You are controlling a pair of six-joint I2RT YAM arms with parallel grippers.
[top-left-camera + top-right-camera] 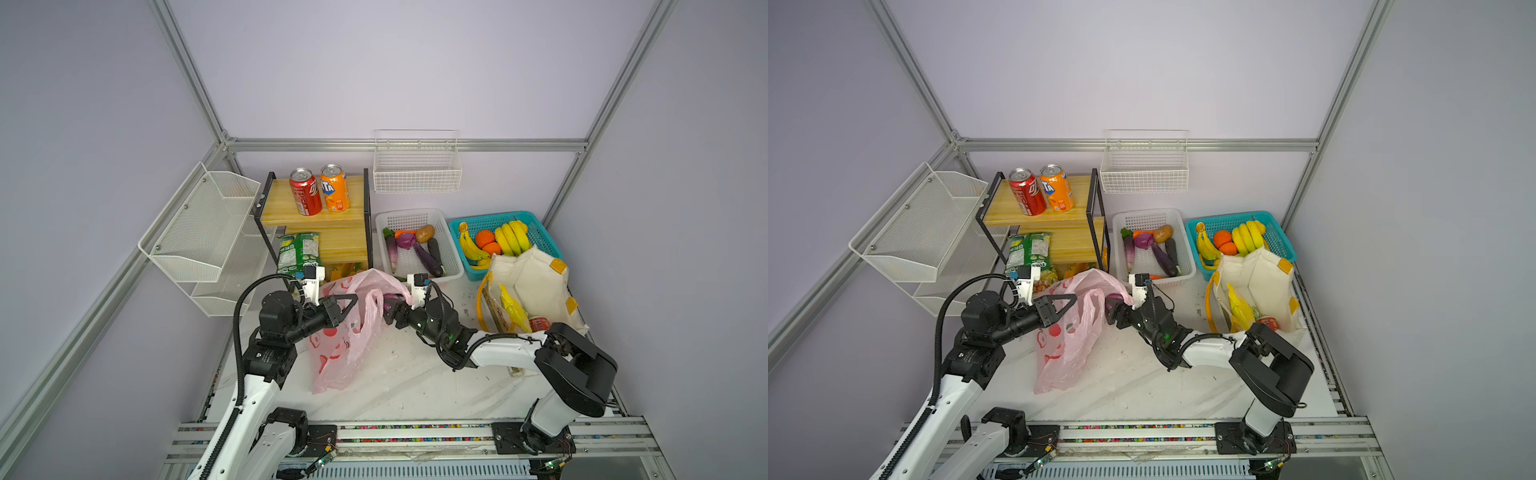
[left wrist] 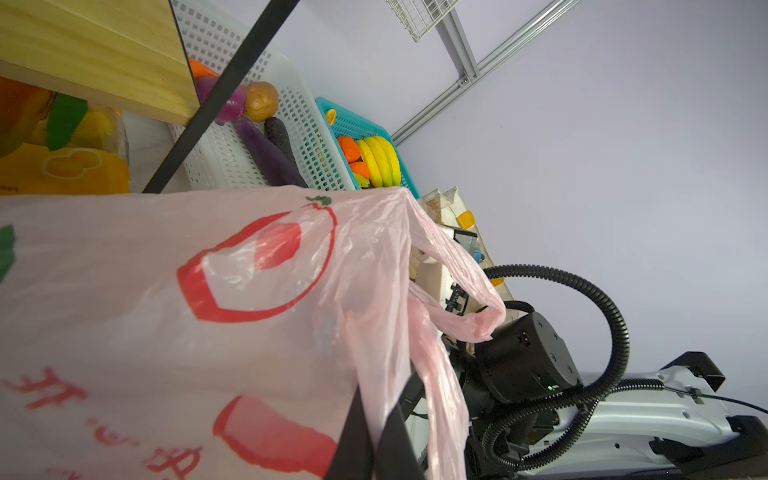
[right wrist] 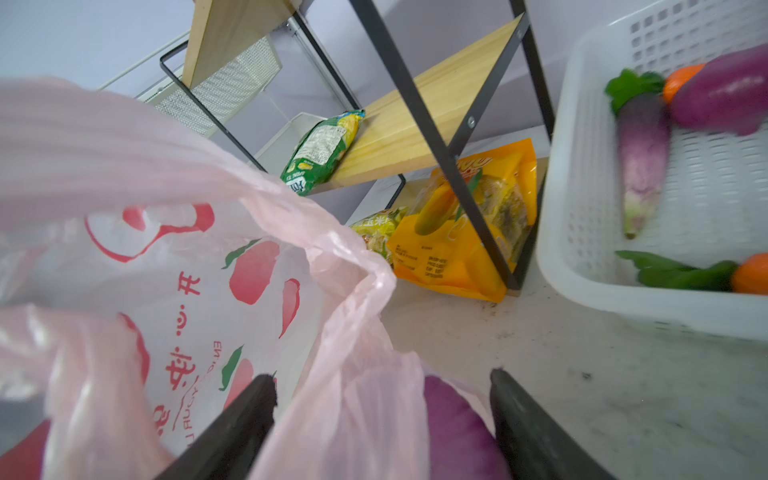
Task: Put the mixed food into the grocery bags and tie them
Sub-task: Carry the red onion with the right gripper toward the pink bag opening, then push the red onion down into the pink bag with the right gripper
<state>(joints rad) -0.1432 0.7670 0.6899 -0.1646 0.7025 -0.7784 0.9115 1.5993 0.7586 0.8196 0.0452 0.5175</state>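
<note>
The left gripper [image 1: 353, 298] pinches the pink bag [image 1: 345, 349] at 9 o'clock. At 3 o'clock, the right gripper [image 1: 390, 308] holds a purple veggie [image 1: 392, 297].

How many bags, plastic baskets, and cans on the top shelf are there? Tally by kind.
Bags: 2 (pink plastic bag, cream tote)
Plastic baskets: 2 (white basket, teal basket)
Cans on the top shelf: 2 (red can, orange can)
Total: 6
</note>
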